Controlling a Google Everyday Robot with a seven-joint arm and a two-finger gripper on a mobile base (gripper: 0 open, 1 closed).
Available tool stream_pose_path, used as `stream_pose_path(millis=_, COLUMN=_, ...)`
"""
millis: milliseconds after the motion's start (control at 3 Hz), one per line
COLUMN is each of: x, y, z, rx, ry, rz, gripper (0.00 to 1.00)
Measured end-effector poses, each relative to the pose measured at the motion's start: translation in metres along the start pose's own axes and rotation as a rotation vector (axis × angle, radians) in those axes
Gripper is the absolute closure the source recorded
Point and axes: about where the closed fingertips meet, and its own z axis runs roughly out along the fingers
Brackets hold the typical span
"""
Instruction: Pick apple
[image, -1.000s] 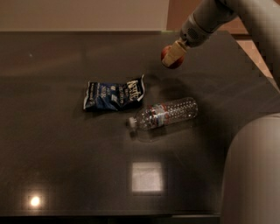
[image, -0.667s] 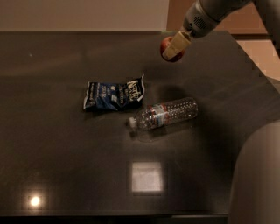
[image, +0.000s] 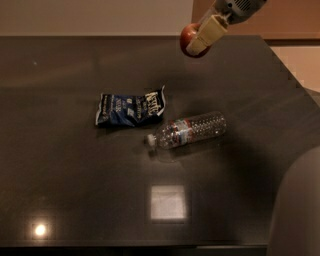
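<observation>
Tool (image: 196, 44) tight around apple (image: 186, 35), above table (image: 75, 175).

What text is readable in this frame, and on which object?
Chip bag: white script lettering on the dark blue front, too blurred to read.
Plastic bottle: label band with reddish print, too blurred to read.
Apple, held in the gripper above the far side of the table: no text visible on either.
Nothing can be quoted from this frame.
</observation>
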Motion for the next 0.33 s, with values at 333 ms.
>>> stream_pose_path(millis=333, x=-0.0004, y=0.0004, z=-0.0002, rx=-0.002, ry=-0.001, rz=-0.003, gripper=1.0)
